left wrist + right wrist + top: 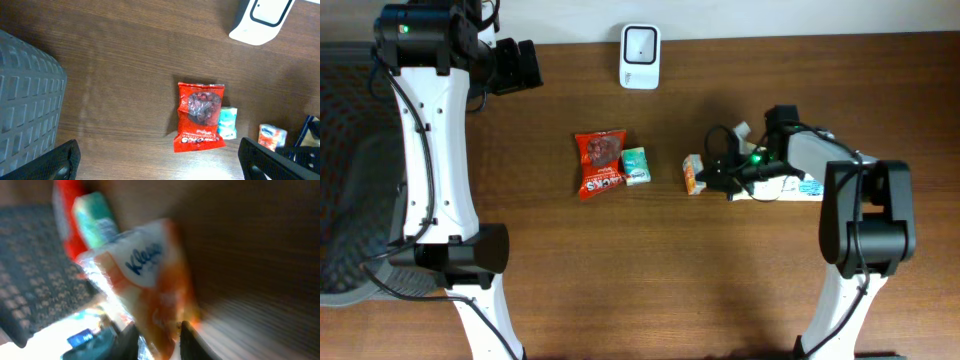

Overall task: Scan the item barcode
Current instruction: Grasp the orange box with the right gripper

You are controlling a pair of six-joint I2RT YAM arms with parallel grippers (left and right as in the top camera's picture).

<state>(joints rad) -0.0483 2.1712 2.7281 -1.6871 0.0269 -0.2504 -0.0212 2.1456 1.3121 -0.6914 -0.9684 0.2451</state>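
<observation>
Count: two robot arms, one scanner, one grey basket, one red snack bag, one teal pack, one tissue pack and one flat white-and-blue packet, all on a brown wooden table [620,290].
Far left: a grey plastic basket stands on the table.
Left arm: white with black joints, it rises from a base at the near left edge and stretches to the far left corner, with its wrist turned toward the table's middle.
Left gripper [528,66]: released. In the left wrist view its two black fingers [60,161] sit at opposite bottom corners, wide apart, with the red bag and teal pack on the wood between them.
Scanner [640,56]: white with a dark window, it sits at the far edge near the centre.
Red snack bag [601,164]: it lies flat at mid-table – left of centre.
Teal pack [636,165]: small, it touches the red bag's right side.
Tissue pack [694,175]: orange and white with blue Kleenex lettering, this is the item to scan. It sits just right of the teal pack, well apart from the scanner.
Right gripper [718,180]: it is low at the tissue pack's right side. In the blurred right wrist view a dark finger [190,337] sits on each side of the pack's corner – I cannot tell whether they pinch it.
Right arm: from a base at the near right, it folds over and reaches left, with a green light glowing near the wrist.
White-and-blue packet [798,189]: it lies flat under the right arm.
</observation>
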